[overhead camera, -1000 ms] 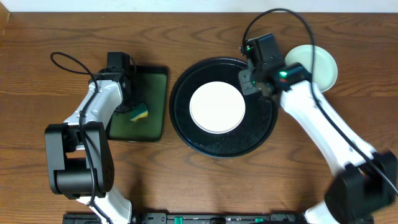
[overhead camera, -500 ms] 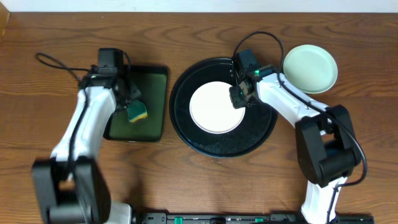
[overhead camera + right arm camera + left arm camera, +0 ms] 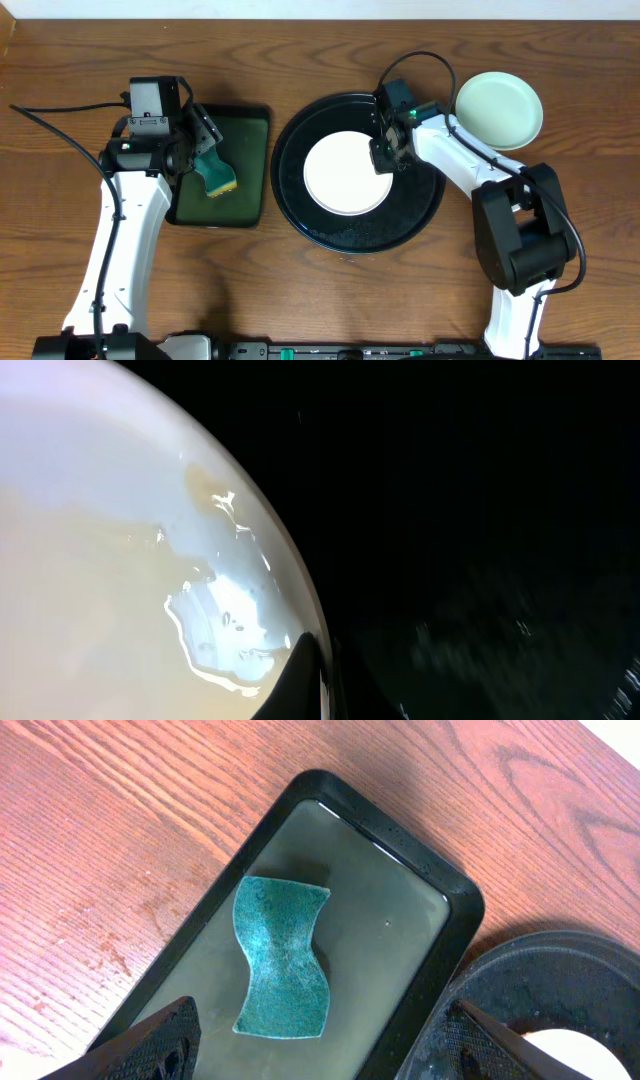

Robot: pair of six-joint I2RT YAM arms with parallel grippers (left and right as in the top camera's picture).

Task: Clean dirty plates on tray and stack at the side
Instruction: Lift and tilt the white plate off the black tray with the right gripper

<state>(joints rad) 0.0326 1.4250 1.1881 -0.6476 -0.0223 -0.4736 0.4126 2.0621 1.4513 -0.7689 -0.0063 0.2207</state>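
The table is dark brown wood with a bold grain running left to right. A round black tray with a raised rim sits roughly in the middle of it. Just left of the black tray lies a rectangular green tray, its long side running front to back, with only a thin strip of wood between the two. Behind the black tray and to its right, near its rim, a mint plate rests on the bare wood.
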